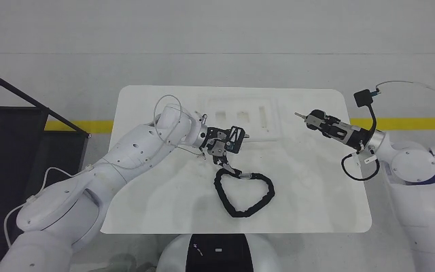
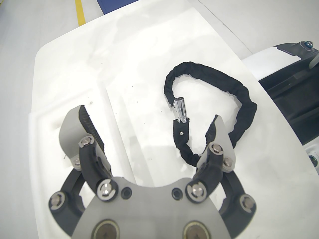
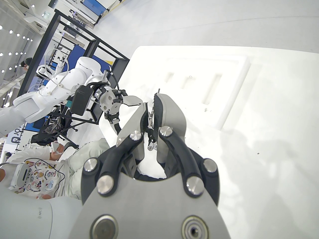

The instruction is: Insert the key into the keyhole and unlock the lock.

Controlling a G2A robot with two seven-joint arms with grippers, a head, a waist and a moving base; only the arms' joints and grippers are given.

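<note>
Both of your arms wear glossy white, rounded shells. The left arm (image 1: 129, 163) carries a thin white cable (image 1: 166, 97) looped near its wrist. The right arm (image 1: 401, 160) has a black cable (image 1: 374, 121) running to a small black box (image 1: 361, 97). Your left gripper (image 2: 149, 113) and right gripper (image 3: 151, 100) match: a grey metal base plate, black linkages (image 2: 88, 160), silver round-head screws (image 2: 106, 190), and 2 grey fingers (image 2: 68, 130) lined with black ribbed pads (image 2: 92, 128).
</note>
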